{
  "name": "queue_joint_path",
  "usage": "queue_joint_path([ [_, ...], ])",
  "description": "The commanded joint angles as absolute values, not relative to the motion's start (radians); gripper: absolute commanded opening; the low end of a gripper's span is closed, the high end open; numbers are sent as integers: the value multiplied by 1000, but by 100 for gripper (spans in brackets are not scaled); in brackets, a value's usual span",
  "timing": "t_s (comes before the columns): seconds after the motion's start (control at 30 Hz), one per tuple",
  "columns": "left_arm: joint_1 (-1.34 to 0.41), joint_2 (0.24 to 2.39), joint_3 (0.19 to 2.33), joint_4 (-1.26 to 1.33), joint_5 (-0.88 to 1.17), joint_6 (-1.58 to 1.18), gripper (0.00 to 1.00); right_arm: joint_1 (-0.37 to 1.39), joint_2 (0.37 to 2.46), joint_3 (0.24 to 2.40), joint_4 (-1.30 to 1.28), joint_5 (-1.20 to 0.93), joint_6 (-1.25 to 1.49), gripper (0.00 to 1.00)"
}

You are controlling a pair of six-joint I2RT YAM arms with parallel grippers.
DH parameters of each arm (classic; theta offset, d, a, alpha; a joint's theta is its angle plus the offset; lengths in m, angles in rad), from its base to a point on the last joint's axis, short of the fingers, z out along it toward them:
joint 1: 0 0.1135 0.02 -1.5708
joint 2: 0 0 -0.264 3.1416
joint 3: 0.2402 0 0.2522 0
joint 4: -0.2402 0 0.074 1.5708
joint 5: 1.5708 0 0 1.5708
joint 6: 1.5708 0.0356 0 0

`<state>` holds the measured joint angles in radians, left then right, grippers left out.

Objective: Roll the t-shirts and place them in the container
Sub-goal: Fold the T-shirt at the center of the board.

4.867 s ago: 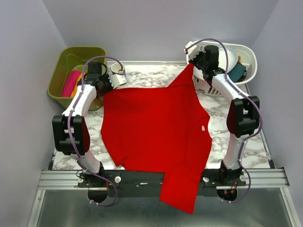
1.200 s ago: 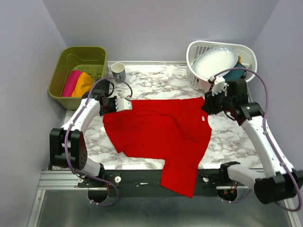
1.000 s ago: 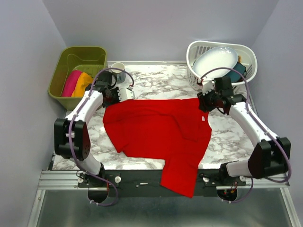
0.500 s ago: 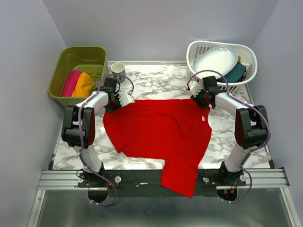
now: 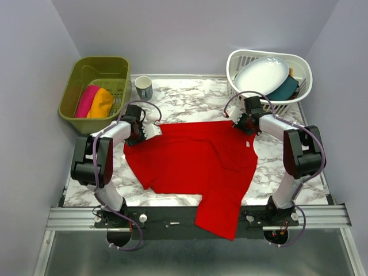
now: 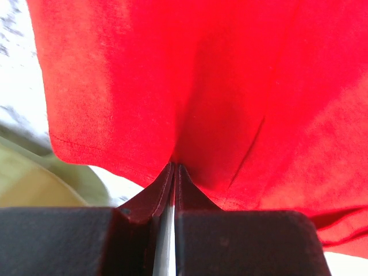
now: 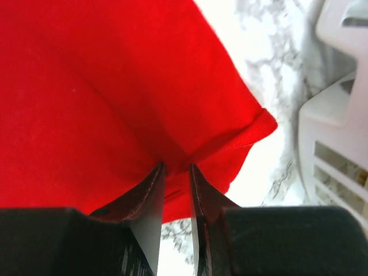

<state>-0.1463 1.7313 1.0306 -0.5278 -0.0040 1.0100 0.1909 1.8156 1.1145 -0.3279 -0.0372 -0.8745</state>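
A bright red t-shirt (image 5: 195, 155) lies spread on the marble table, one part hanging over the near edge. My left gripper (image 5: 150, 131) sits low at its far left corner. In the left wrist view the gripper (image 6: 174, 167) is shut on a pinch of the red cloth (image 6: 201, 75). My right gripper (image 5: 240, 125) is at the far right corner. In the right wrist view its jaws (image 7: 175, 167) stand narrowly apart, opening to let go of the shirt (image 7: 86, 86). A pink t-shirt (image 5: 86, 100) and an orange t-shirt (image 5: 101, 103) lie rolled in the green bin.
The green bin (image 5: 77, 72) stands at the far left, a mug (image 5: 143, 87) beside it. A white basket (image 5: 302, 72) at the far right holds a white plate (image 5: 261, 75) and a teal dish (image 5: 286, 89). The basket's wall (image 7: 339, 115) is close to my right gripper.
Both grippers have come down with the shirt's far corners and laid them on the table. The left corner has been drawn slightly toward the near side.
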Motion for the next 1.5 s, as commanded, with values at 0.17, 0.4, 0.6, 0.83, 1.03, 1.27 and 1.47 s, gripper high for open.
queue_joint_path([
  [0.17, -147, 1569, 845, -580, -23, 1005, 12, 192, 1721, 1005, -474, 26, -900, 30],
  [0.4, -233, 1519, 968, -590, 33, 968, 17, 192, 1684, 1141, -540, 26, -821, 31],
  [0.6, -261, 1476, 1098, -631, 60, 902, 21, 192, 1631, 1279, -632, -43, -779, 36],
  [0.83, -267, 1542, 1028, -513, -26, 897, 22, 193, 1742, 1342, -532, -71, -837, 36],
  [1.03, -282, 1594, 999, -448, -90, 907, 21, 198, 1887, 1439, -466, -63, -897, 33],
  [1.27, -281, 1627, 979, -407, -159, 934, 20, 219, 1970, 1480, -443, -69, -972, 32],
  [1.47, -255, 1687, 1009, -425, -198, 945, 20, 236, 2000, 1470, -459, -80, -1055, 31],
])
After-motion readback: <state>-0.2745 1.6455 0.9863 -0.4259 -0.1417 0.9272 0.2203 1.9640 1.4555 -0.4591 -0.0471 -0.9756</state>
